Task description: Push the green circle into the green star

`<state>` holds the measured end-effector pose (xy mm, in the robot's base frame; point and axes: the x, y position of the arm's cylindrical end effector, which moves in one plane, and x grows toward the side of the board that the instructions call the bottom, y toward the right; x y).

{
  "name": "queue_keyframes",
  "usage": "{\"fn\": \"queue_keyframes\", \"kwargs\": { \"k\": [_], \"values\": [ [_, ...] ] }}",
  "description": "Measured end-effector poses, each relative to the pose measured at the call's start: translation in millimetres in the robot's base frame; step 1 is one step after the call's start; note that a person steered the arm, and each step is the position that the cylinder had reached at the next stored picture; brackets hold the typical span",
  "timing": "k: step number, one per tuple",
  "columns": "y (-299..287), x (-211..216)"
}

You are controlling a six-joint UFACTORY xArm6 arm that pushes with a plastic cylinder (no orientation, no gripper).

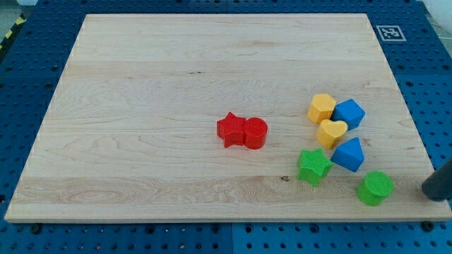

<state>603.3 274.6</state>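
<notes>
The green circle (375, 188) lies near the board's lower right corner. The green star (313, 166) lies to its left, a short gap between them. My rod enters at the view's right edge, and its tip (426, 192) rests just right of the green circle, a small gap apart, at the board's right edge.
A blue block (349, 154) touches the green star's upper right. Above it sit a yellow heart (331, 132), a yellow block (322, 108) and a second blue block (349, 113), close together. A red star (229, 129) and red circle (255, 132) touch at the board's (141, 106) middle.
</notes>
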Motion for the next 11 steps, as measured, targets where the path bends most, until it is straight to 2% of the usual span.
{"fn": "queue_keyframes", "kwargs": {
  "k": [1,6,11],
  "values": [
    [-6,15],
    [-77,1],
    [-77,-14]
  ]
}}
